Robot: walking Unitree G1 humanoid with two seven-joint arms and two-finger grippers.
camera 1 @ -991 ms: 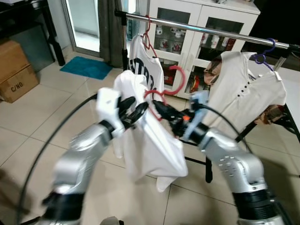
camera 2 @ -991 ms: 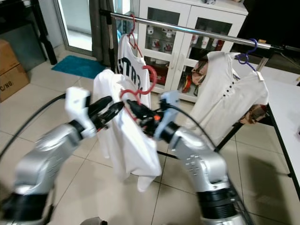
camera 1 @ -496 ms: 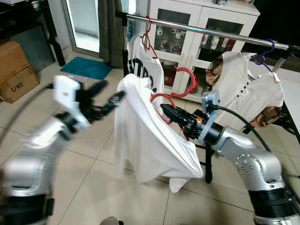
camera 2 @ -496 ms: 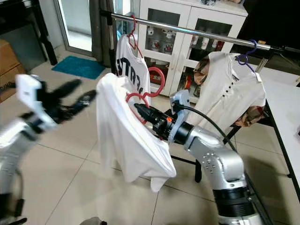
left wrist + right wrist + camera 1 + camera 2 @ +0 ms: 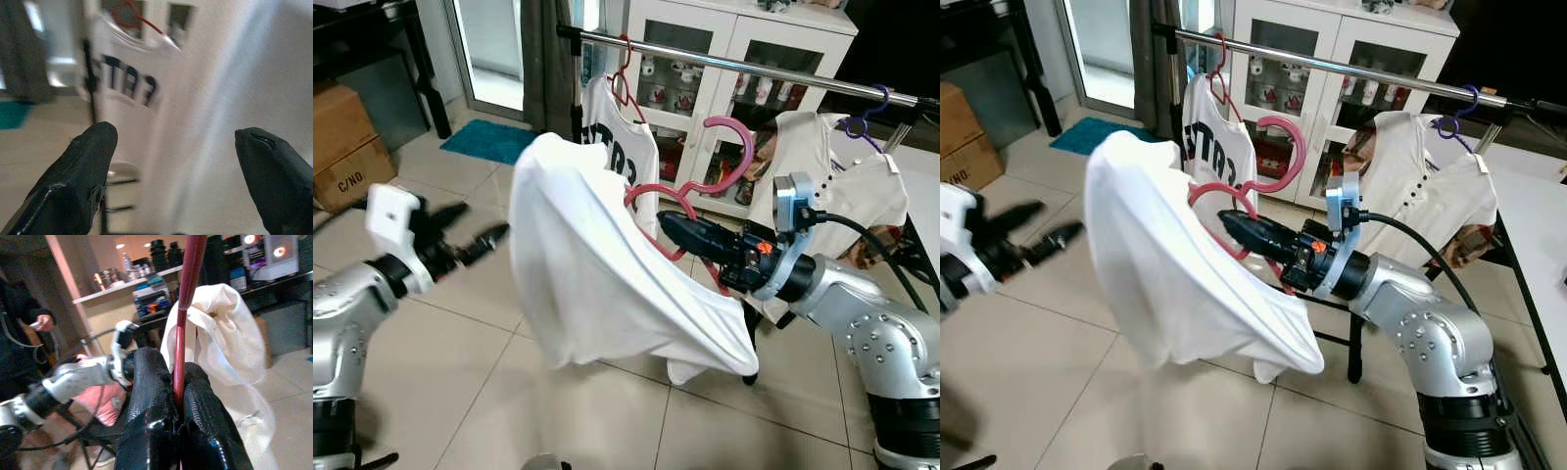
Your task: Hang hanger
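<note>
Tiled room, rail [image 5: 773, 70] ahead. Right tool [image 5: 668, 222] pinches hanger [image 5: 705, 162] with shirt [image 5: 597, 284]; left tool [image 5: 470, 235] spread, off. Advice: lift hook over rail, level.

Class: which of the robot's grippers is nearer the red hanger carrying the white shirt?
Right. The right gripper grips the red hanger; the left gripper is open, apart from it.

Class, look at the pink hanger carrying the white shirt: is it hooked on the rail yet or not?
Not yet. The pink hanger is pinched in the right gripper, its hook below the rail, white shirt draped over it.
</note>
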